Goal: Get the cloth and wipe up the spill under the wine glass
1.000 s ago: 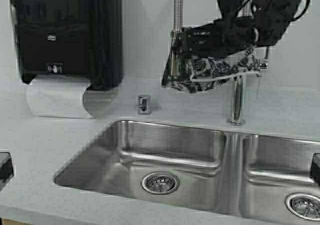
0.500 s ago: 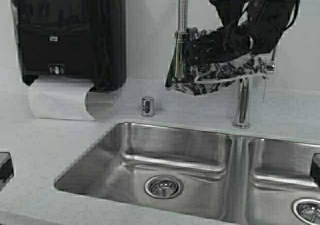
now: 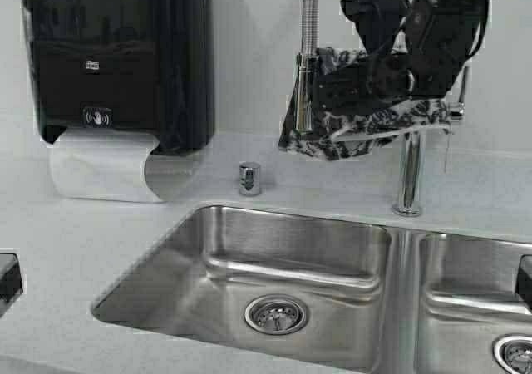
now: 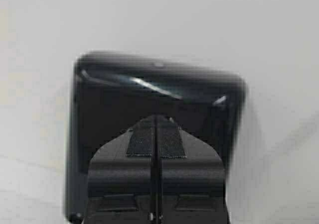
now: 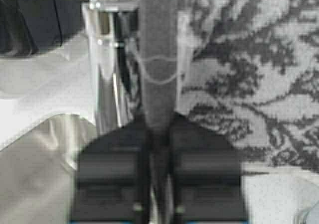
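The cloth (image 3: 366,120) hung in the air above the counter's back edge, bunched and draped, its black floral pattern showing and a pale hem running along its lower side. It sat up beside the faucet (image 3: 407,174), with its left end just next to the hanging spray hose (image 3: 307,58) and its right end near the faucet's upright column. None of it touched the counter (image 3: 108,241) below.

My right gripper (image 3: 378,75) was raised at the top right of the high view, reaching to the cloth from the right, nearly level. In my right wrist view the cloth (image 5: 249,69) filled most of the frame, and a fold of it ran down between my right gripper (image 5: 158,129) fingers (image 5: 109,174), which were still closing on that fold. The chrome of the faucet (image 5: 107,79) stood just beside the fold there.

My left gripper (image 4: 155,134) was not visible in the high view. In my left wrist view its two fingers (image 4: 142,142) met with no gap and nothing between them, and they pointed at the black paper towel dispenser (image 4: 159,99) on the pale wall.

That dispenser (image 3: 116,58) hung at the left of the high view, with a white paper towel (image 3: 100,166) curling out beneath it. A small steel button-like fitting (image 3: 249,179) stood on the counter between the dispenser and the faucet. In front of it lay the double steel sink (image 3: 283,258), with a drain (image 3: 276,314) in the left basin. No wine glass showed in any view.
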`<state>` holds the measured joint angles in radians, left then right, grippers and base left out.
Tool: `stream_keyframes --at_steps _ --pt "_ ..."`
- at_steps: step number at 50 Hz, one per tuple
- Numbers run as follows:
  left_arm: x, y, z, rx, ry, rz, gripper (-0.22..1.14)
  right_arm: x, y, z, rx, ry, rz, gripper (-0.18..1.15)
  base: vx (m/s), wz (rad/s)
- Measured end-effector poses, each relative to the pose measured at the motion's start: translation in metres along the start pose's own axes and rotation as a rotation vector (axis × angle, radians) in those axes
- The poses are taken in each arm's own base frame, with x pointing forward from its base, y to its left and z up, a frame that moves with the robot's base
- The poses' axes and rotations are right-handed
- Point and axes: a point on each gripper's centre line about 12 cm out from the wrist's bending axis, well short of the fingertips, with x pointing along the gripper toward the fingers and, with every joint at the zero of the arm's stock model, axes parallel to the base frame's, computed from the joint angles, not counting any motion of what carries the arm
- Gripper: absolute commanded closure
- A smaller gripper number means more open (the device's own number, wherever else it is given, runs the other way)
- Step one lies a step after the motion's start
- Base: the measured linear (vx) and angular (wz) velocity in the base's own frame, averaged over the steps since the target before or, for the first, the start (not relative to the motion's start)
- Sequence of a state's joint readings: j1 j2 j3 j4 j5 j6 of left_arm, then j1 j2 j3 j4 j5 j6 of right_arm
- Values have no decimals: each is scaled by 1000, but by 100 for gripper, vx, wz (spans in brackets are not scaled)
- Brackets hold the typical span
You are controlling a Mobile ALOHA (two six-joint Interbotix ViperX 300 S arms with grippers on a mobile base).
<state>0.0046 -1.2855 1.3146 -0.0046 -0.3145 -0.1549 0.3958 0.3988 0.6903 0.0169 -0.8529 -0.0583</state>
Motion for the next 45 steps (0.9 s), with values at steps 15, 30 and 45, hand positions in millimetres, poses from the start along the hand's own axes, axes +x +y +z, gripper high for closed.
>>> stream_keyframes --at_steps 15,30,45 --pt "0 0 -1 2 4 2 89 -15 -1 15 -12 -25 -1 91 0 0" --pt "-1 1 -4 3 14 2 89 -56 -5 99 -14 -195 -6 91 -1 0" --pt "-1 1 -7 13 23 5 89 -94 1 202 -12 -325 20 91 -4 -1"
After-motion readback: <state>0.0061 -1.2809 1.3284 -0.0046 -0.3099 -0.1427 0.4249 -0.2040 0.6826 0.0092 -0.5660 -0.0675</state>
